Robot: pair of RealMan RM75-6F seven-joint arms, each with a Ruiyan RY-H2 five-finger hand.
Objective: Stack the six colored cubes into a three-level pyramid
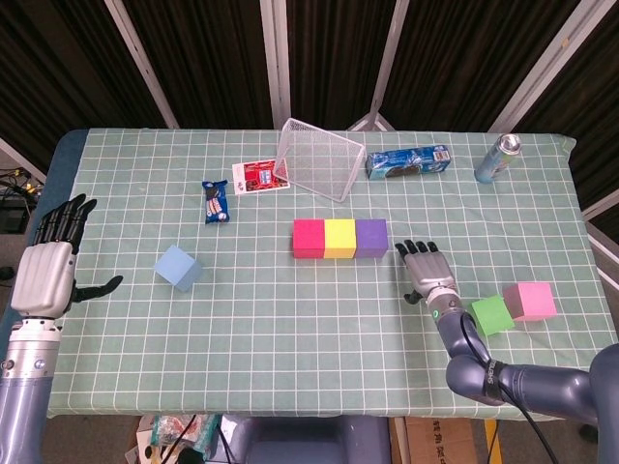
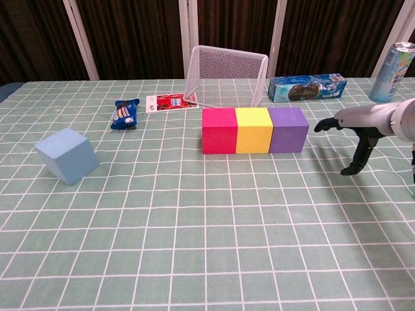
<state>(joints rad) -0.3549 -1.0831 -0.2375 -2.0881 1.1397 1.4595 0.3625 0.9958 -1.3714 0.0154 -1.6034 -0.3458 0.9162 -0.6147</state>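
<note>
The base row sits at centre frame: pink cube (image 1: 309, 239), yellow cube (image 1: 339, 239) and purple cube (image 1: 371, 238) touching in a line; no second level yet. My right hand (image 1: 426, 270) hangs empty with fingers spread, just right of the purple cube and low over the table (image 1: 290, 329); my left hand (image 1: 50, 271) is at the far left edge, also empty and spread, well apart from everything.

The loose cubes are scattered: blue cube (image 1: 178, 267) at left of centre, flat but turned at an angle in the chest view; green cube (image 1: 492, 315) and a light pink cube (image 1: 530, 301) at lower right, just beside each other, behind my right wrist.

The main risk, as I judge it, is my right hand's fingers (image 2: 326, 124) brushing the purple cube and breaking the row's alignment, since they are so near it; a gapped base would leave the second level unstable. Reaching back for the green cube, my forearm could sweep the light pink one toward the table's edge; the blue cube's turned angle may make it awkward to grasp. The basket (image 1: 319, 159), snack (image 1: 216, 203) and can (image 1: 498, 158) in the upper frame seem safely away.
</note>
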